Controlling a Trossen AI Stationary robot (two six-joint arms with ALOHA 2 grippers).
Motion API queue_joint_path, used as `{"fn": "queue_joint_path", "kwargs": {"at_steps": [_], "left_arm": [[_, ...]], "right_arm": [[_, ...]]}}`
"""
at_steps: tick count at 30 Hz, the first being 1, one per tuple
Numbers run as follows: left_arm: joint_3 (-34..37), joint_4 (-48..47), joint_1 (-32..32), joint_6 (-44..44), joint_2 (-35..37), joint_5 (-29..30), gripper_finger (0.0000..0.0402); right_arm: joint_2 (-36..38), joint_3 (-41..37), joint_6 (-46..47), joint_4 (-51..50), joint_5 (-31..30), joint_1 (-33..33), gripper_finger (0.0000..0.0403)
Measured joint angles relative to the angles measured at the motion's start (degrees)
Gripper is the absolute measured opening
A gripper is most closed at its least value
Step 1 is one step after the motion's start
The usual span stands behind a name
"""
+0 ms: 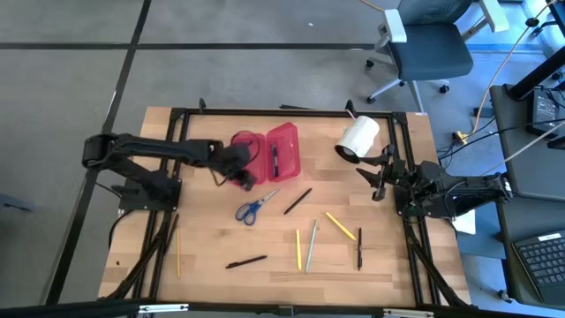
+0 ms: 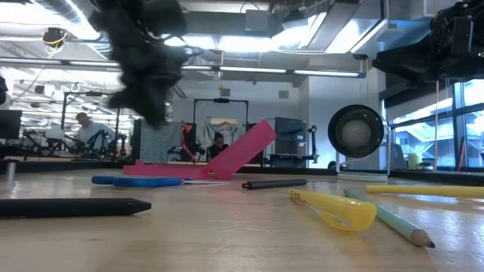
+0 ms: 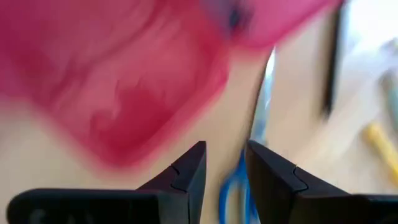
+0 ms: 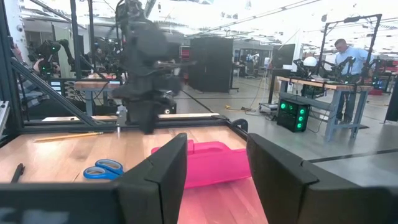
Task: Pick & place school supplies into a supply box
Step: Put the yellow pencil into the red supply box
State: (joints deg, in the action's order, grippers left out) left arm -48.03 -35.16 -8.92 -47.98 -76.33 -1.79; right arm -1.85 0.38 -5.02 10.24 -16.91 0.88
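Observation:
The red-pink supply box (image 1: 269,150) lies open near the table's far middle, with one dark pen (image 1: 274,159) in its right half. In the low view one half of the box (image 2: 243,148) stands tilted. Blue-handled scissors (image 1: 254,208) lie just near of the box, and yellow, green and black pens and pencils (image 1: 311,247) are scattered toward the near edge. My left gripper (image 1: 240,177) hovers open and empty at the near end of the box's left half (image 3: 124,93), with the scissors (image 3: 236,186) beyond its fingers. My right gripper (image 1: 378,181) waits open at the right, facing the box (image 4: 208,163).
A white lamp stands on its base at the far right, close to my right gripper. One yellow pencil (image 1: 177,247) lies apart by the left frame rail and a black pen (image 1: 245,262) near the near edge. A dark frame (image 1: 265,112) borders the table.

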Motion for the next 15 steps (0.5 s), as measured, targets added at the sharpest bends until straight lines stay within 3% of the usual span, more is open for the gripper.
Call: {"fn": "queue_joint_path", "kwargs": {"at_steps": [8,15], "left_arm": [[0.1,-20.3,10.9,-24.0,0.9,-4.7,0.0102],[0.1,-25.5,20.2,-40.6,0.9,-11.3,0.0104]], "right_arm": [[0.0,0.0,0.0,-0.4,0.0,0.0,0.0172],[0.0,0.0,0.0,-1.1,0.0,0.0,0.0172]]}}
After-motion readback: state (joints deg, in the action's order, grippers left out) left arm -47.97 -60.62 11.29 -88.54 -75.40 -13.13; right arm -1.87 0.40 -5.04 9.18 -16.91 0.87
